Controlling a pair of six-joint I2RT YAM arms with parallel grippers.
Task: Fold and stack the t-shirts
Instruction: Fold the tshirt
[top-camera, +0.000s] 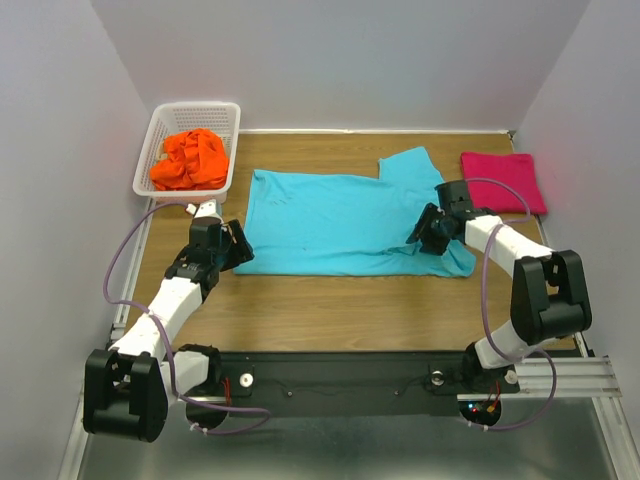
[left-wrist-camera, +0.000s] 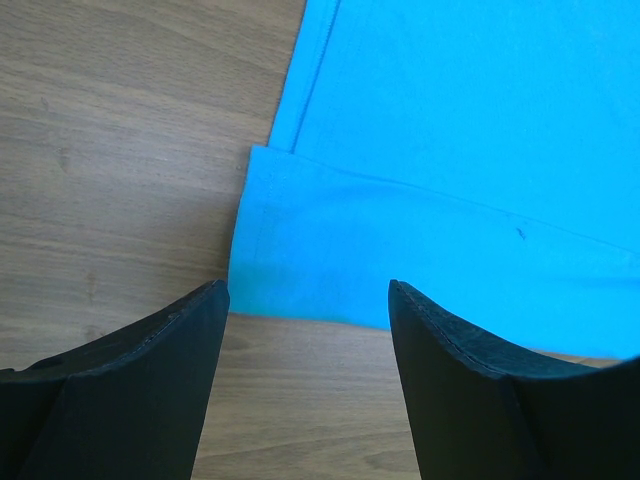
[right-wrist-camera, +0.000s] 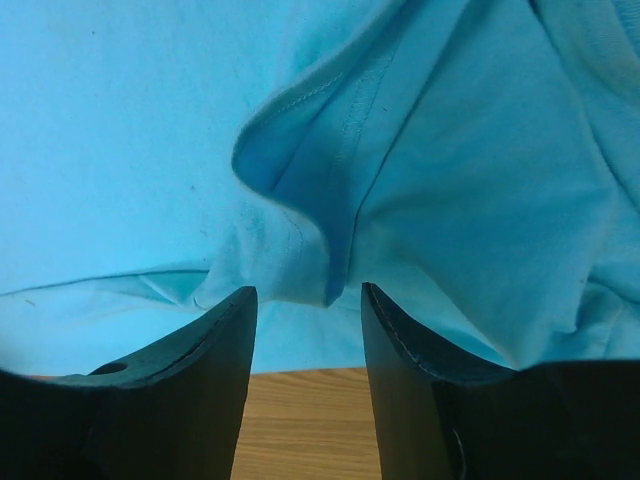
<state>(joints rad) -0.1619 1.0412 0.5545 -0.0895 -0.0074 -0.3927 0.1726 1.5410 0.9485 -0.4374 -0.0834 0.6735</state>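
The turquoise t-shirt (top-camera: 330, 220) lies spread on the wooden table, its right side folded over and rumpled. My left gripper (top-camera: 238, 250) is open at the shirt's near left corner; in the left wrist view the corner (left-wrist-camera: 300, 270) lies just beyond the open left gripper (left-wrist-camera: 305, 290), with bare wood between the fingers. My right gripper (top-camera: 425, 230) is over the shirt's right part. Its jaws stand apart in the right wrist view, and a raised ridge of turquoise cloth (right-wrist-camera: 330, 230) sits just past the right gripper (right-wrist-camera: 305, 292), not pinched. A magenta t-shirt (top-camera: 505, 180) lies folded at the far right. The orange t-shirt (top-camera: 190, 158) is crumpled in the basket.
The white lattice basket (top-camera: 160, 135) stands at the far left corner, against the left wall. Grey walls close in the table on three sides. A black rail (top-camera: 340, 375) with the arm bases runs along the near edge.
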